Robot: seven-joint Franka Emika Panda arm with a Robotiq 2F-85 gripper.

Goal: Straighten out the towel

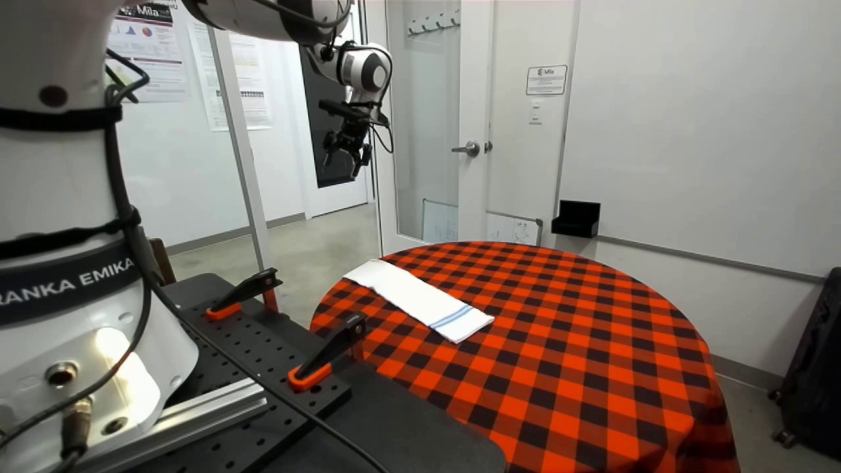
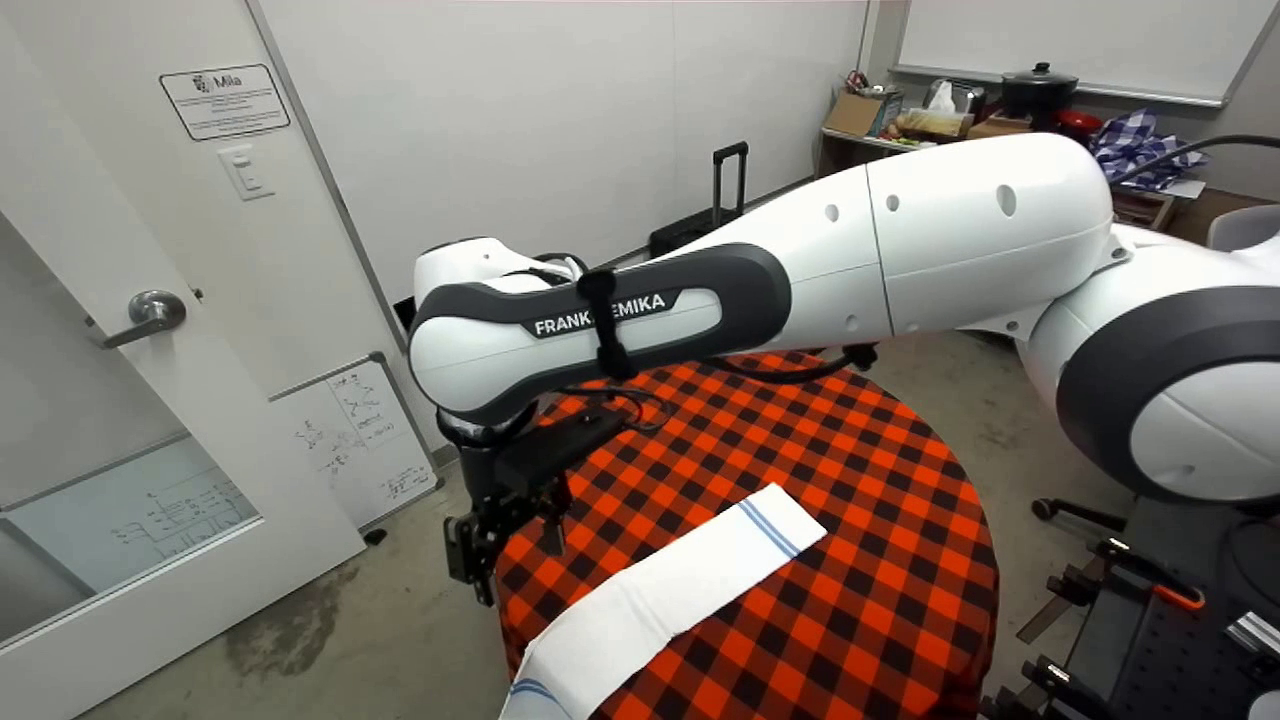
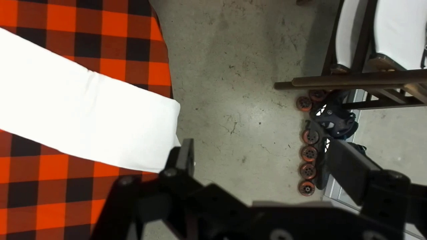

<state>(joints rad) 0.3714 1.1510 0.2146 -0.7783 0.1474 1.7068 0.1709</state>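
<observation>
1. In an exterior view, the towel point(image 1: 420, 299) lies folded into a long strip on the round, check-clothed table point(image 1: 591, 328), running from the picture-left edge in toward the middle. The gripper point(image 1: 341, 167) hangs higher than the table, jaws apart.
2. In an exterior view, you get blue stripes point(image 2: 770, 528) near the flat end, and the near end flops down over the table's edge. The arm point(image 2: 960, 230) hides a bit of the far edge.
3. In the wrist view, the fingers point(image 3: 185, 157) are spread pretty wide, one showing right by the towel's end at the table edge; can't tell how far above. Inline skates point(image 3: 333, 116) on the floor point(image 3: 233, 83).
</observation>
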